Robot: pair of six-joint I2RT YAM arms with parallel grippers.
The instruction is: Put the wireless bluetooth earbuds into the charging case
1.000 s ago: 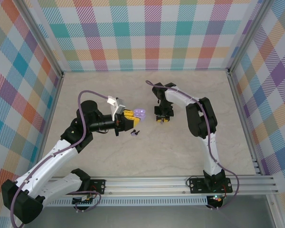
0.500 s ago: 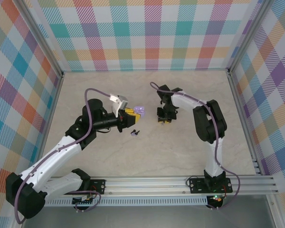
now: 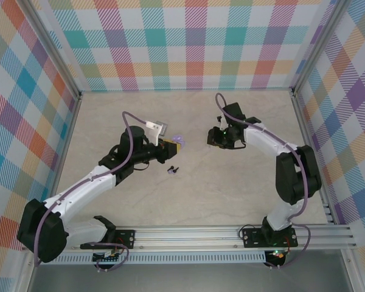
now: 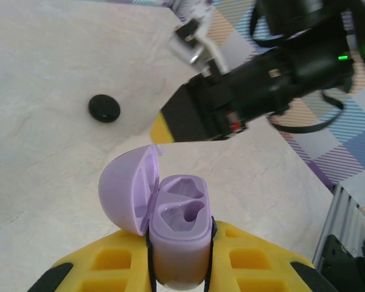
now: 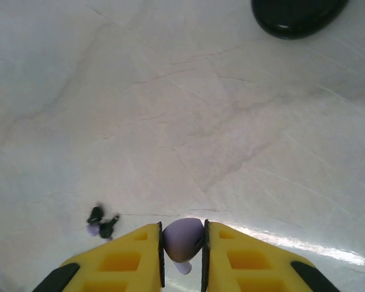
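We clamp the open lavender case [image 4: 177,222] in our left gripper [image 4: 180,249]. Our right gripper [image 5: 182,230] pinches one lavender earbud [image 5: 182,240] near the case. Black and lavender earbuds [image 3: 173,170] lie together on the table [image 3: 231,194].

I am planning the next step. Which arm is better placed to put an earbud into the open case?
Right, probably. The right gripper is shut on a lavender earbud, while the left gripper is shut on the open case, which looks empty.
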